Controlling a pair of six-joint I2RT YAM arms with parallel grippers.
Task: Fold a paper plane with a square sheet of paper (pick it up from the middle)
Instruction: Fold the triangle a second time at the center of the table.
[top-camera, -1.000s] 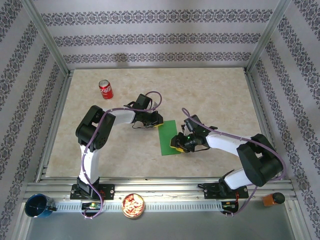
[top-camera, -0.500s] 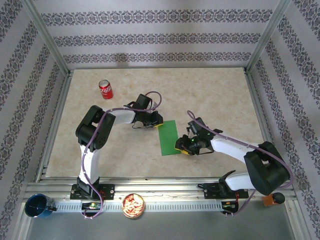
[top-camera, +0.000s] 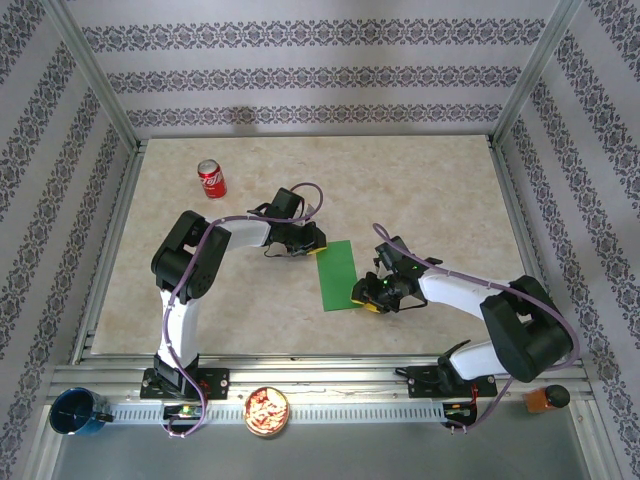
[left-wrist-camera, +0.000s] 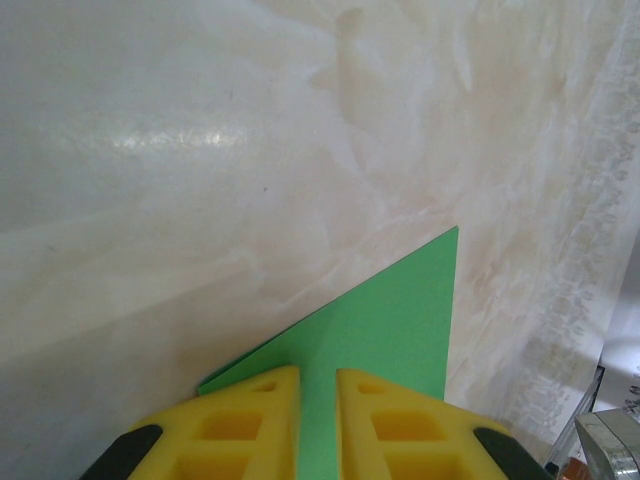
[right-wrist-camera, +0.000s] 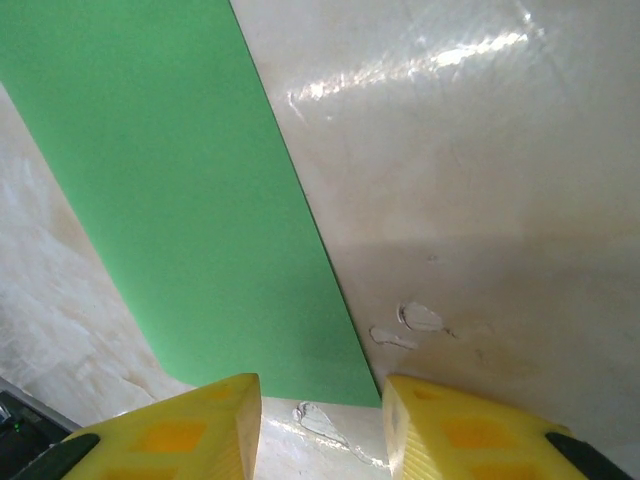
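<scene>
The square sheet of paper (top-camera: 337, 276) lies flat on the table (top-camera: 420, 190), folded narrow, one corner under the left jaws, its near corner between the released right jaws, which should descend squarely before closing.

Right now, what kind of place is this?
Probably a robot test booth: two arms bolted to a metal rail, a marble-look table walled with patterned panels, and green paper for folding practice.
</scene>
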